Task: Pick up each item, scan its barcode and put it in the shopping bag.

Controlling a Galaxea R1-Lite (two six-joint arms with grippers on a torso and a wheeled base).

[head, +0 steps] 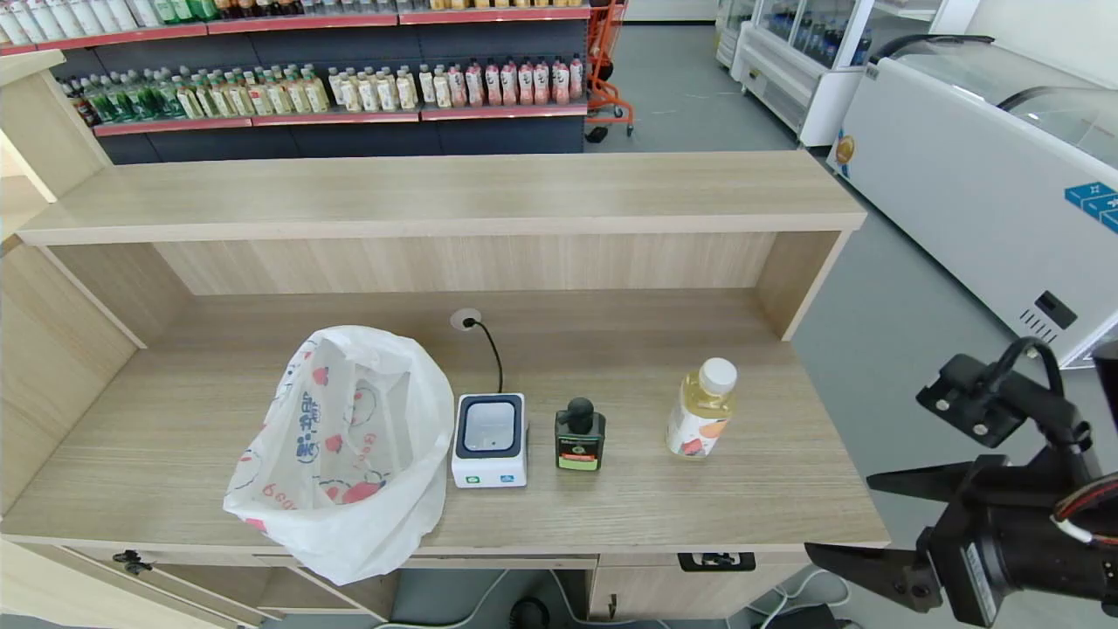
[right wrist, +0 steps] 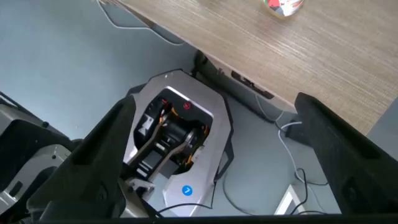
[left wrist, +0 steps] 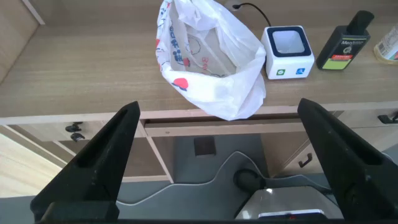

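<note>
A white shopping bag with red and blue print stands open at the counter's front left; the left wrist view has this bag too. To its right sits a white barcode scanner with a dark window. A small dark bottle with a green label follows, then a clear bottle of yellow liquid with a white cap. My right gripper hangs open off the counter's front right corner. My left gripper is open higher than the counter's front edge, in front of the bag.
The wooden counter has a raised back shelf and side walls. A black cable runs from the scanner to a hole in the counter. A white freezer stands on the right, drink shelves behind.
</note>
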